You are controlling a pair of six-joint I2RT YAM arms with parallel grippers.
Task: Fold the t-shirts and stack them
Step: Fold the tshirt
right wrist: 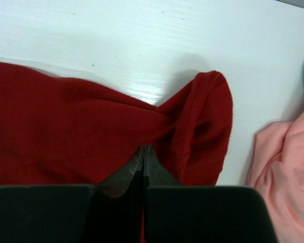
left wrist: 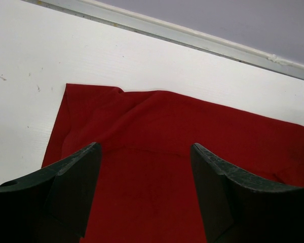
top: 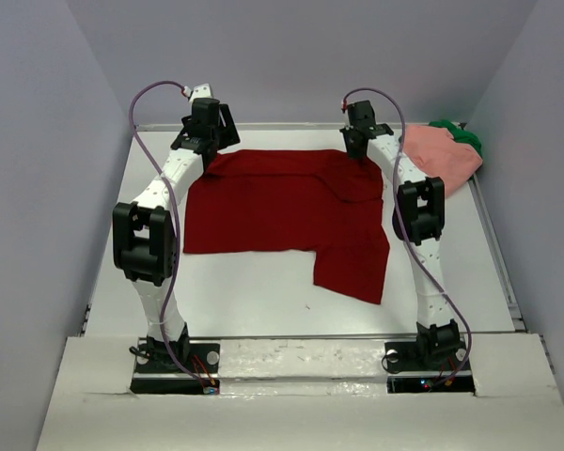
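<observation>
Dark red t-shirt [top: 282, 211] lies spread on the white table [top: 244, 291]; right gripper [right wrist: 143, 150] is shut near its bunched edge, left gripper [left wrist: 145, 147] hangs spread wide above the cloth.

**One high camera and two wrist cameras, all on the red shirt [top: 282, 211].**

The top view looks down and forward from above and behind the arm bases. It is far enough back to hold the whole table [top: 254, 301], with the shirt at its middle. The left wrist view sits close over the shirt's far left corner, facing the table's far edge past the left gripper [left wrist: 144, 147]. The right wrist view sits even closer over the shirt's far right corner, behind the right gripper [right wrist: 143, 149]. All three share the shirt.
</observation>
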